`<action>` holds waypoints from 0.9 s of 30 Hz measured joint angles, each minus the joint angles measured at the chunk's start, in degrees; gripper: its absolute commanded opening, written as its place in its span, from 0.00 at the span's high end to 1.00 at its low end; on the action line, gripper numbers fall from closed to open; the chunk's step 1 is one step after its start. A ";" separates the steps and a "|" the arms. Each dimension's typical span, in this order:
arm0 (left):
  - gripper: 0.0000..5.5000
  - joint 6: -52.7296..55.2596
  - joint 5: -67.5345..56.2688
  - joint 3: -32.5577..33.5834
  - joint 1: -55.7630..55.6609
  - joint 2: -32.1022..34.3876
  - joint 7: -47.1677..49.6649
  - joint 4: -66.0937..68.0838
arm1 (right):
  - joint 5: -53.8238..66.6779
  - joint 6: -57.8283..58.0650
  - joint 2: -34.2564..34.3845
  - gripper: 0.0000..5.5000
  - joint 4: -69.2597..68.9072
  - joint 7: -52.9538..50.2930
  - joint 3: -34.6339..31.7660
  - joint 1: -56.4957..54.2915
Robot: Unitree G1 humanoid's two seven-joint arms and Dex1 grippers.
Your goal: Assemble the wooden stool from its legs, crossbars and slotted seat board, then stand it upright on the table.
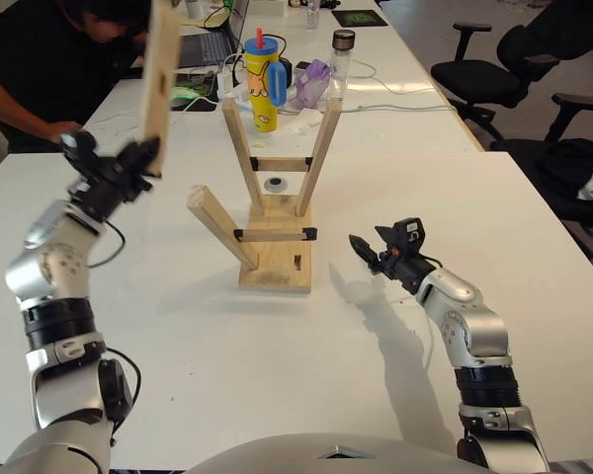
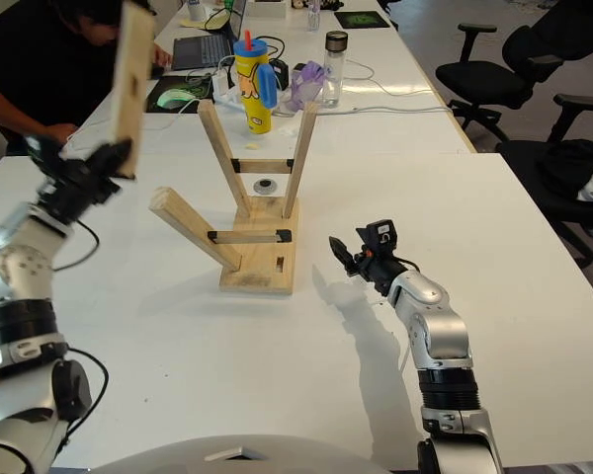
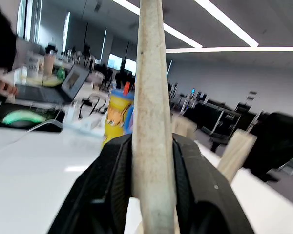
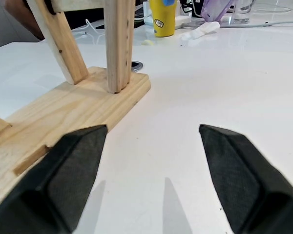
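Squared pine leg aloft; flat slotted seat board

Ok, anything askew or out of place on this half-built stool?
Yes: the near crossbar hangs free at its right end; the fourth leg is held aloft in the left gripper. Nothing looks spilled or broken.

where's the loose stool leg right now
In the eye views, the loose leg stands nearly upright in the left pincer, raised over the left side of the table, left of the upside-down half-built stool.
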 measured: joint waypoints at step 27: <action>0.81 39.56 -70.88 -21.50 6.15 -11.83 15.20 -19.52 | 81.14 35.32 -18.63 0.02 -6.22 17.54 -22.55 -11.01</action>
